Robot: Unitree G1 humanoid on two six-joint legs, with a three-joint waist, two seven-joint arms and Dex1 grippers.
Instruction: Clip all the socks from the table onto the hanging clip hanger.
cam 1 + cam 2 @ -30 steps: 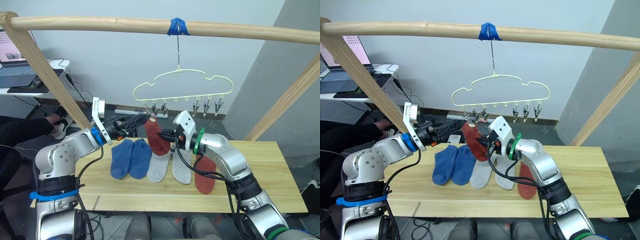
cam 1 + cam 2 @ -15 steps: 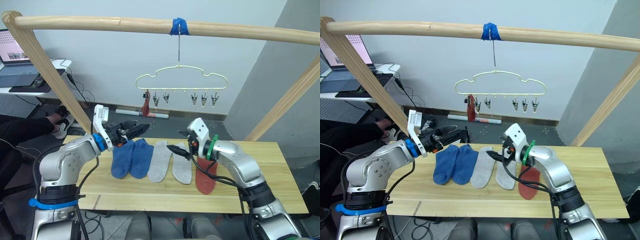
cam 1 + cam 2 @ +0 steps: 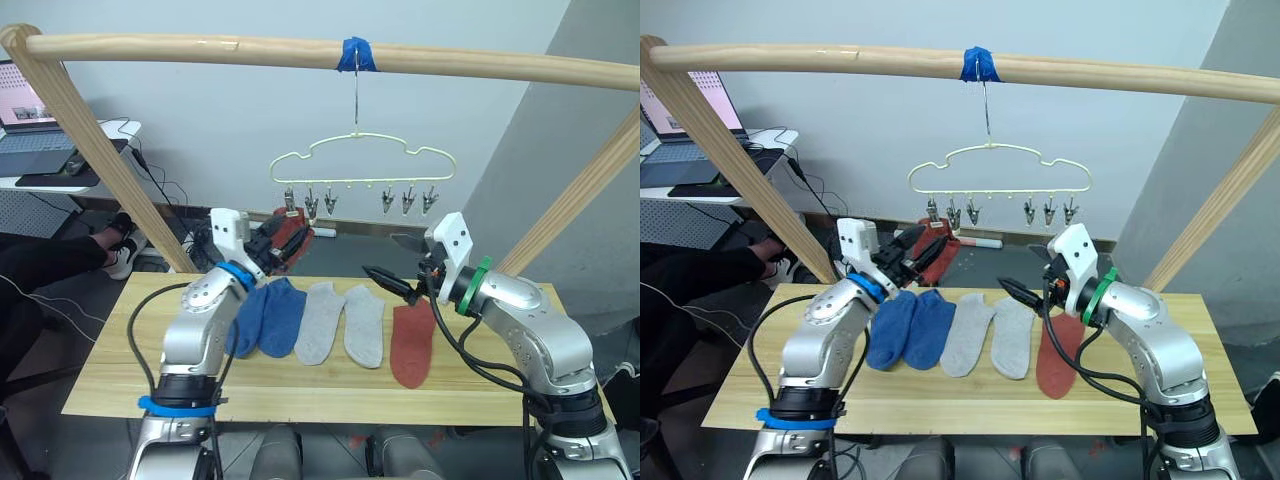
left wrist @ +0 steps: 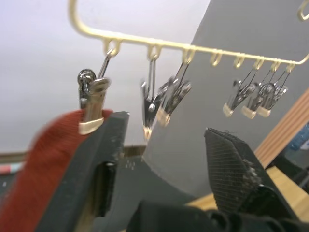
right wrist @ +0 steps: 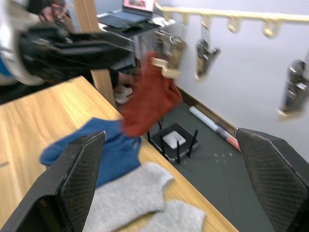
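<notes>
**A:** Starting at the left, what is that arm doing?

**B:** The left gripper (image 3: 921, 250) is raised above the surface (image 3: 300, 395), its fingers (image 4: 231, 159) spread apart with nothing between them, just below the leftmost clip (image 4: 91, 108) of the clip hanger (image 3: 362, 165). A rust red sock (image 3: 291, 228) hangs from that clip, right beside the fingers.

**A:** And the hanger itself?

**B:** It hangs by its long hook from the wooden pole (image 3: 200, 45) at a wrap of blue tape (image 3: 356, 53). The other clips in the row hold nothing.

**A:** What lies on the surface?

**B:** Five socks in a row: two blue socks (image 3: 266, 315) touching side by side, then two light grey socks (image 3: 342, 322), then a second rust red sock (image 3: 411, 344) at the right end.

**A:** The right arm?

**B:** The right gripper (image 3: 396, 263) is lifted above the surface near that red sock's upper end, pointing toward the hanger. Its fingers (image 5: 82, 169) stand wide open and empty.
</notes>
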